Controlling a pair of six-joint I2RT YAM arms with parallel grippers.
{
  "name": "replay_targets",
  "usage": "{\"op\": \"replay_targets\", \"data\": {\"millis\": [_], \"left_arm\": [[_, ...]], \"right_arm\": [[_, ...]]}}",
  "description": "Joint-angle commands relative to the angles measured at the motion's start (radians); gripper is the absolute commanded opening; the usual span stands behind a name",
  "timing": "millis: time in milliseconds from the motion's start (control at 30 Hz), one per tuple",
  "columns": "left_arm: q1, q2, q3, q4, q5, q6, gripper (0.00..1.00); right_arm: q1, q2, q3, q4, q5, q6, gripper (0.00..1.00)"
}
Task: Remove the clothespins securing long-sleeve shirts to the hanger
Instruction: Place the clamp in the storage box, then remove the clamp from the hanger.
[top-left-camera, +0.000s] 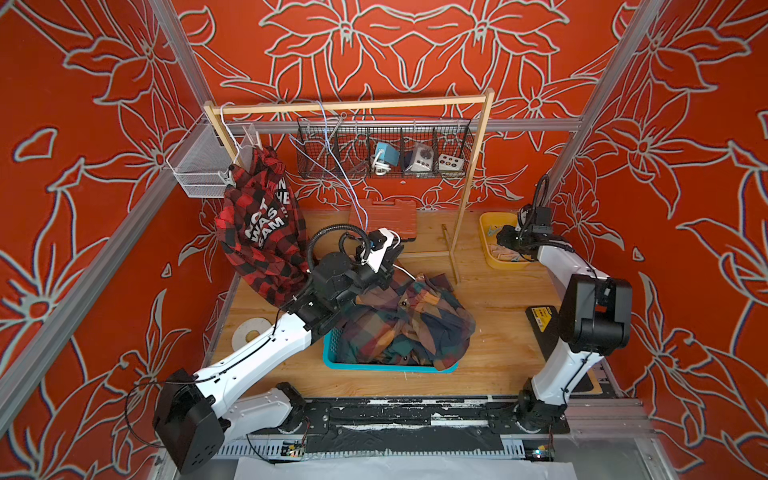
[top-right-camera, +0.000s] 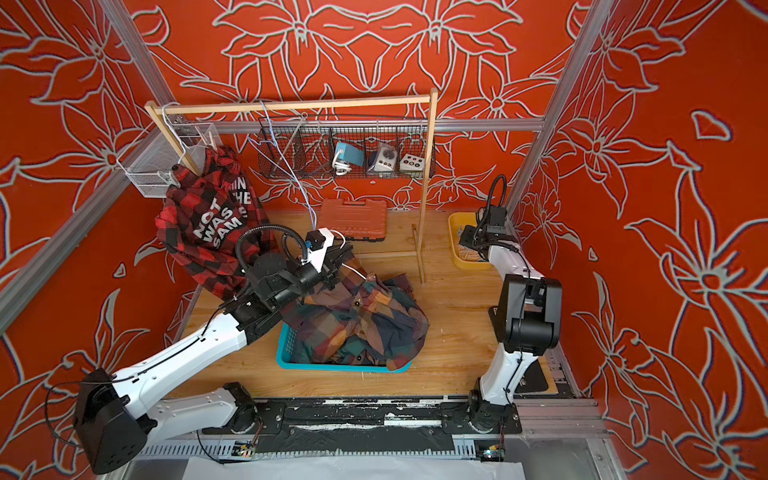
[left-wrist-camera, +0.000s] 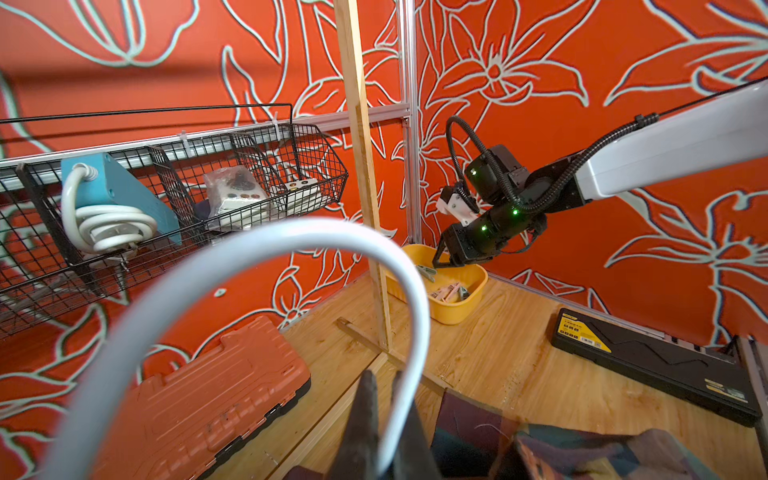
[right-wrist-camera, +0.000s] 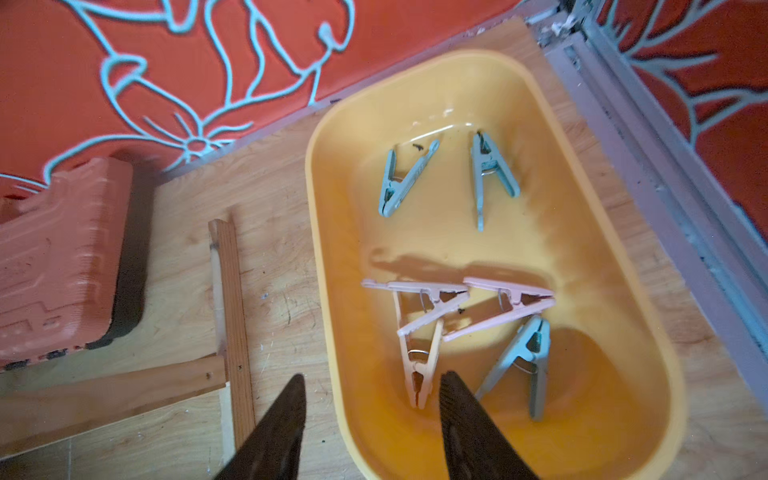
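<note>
Nearest, dark shirts (top-left-camera: 415, 320) lie heaped in the basket (top-left-camera: 374, 367). Just above them the left gripper (left-wrist-camera: 384, 399) has its fingers pinching a white hanger (left-wrist-camera: 266, 245). Further out, the right gripper (right-wrist-camera: 372, 380) hovers over the tub (right-wrist-camera: 582, 249) with fingers spread and empty; six pins (right-wrist-camera: 432, 297) lie inside, so this looks like the drop-off step. Farthest, the red shirt (top-left-camera: 257, 232) hangs from the rail (top-left-camera: 353, 106), and the next move likely calls for reaching the dark shirt on the held hanger. Whether pins grip the red shirt is too small to tell, and folds hide any in the heap.
</note>
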Motion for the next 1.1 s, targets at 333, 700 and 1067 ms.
{"op": "replay_targets", "data": {"millis": [333,700,1067], "left_arm": [[0.009,0.002,0.013,-0.002,0.029,-0.001,0.0],[0.009,-0.005,0.03,-0.022,0.056,0.0,0.0],[0.009,-0.011,0.031,-0.016,0.144,-0.008,0.0]], "right_arm": [[0.406,-0.693,-0.292,-0.066,-0.522,-0.455,0.51],[0.627,-0.68,-0.226,-0.204,-0.465,-0.578,0.52],[0.733,-0.514,-0.195,-0.091,-0.405,-0.56,0.53]]}}
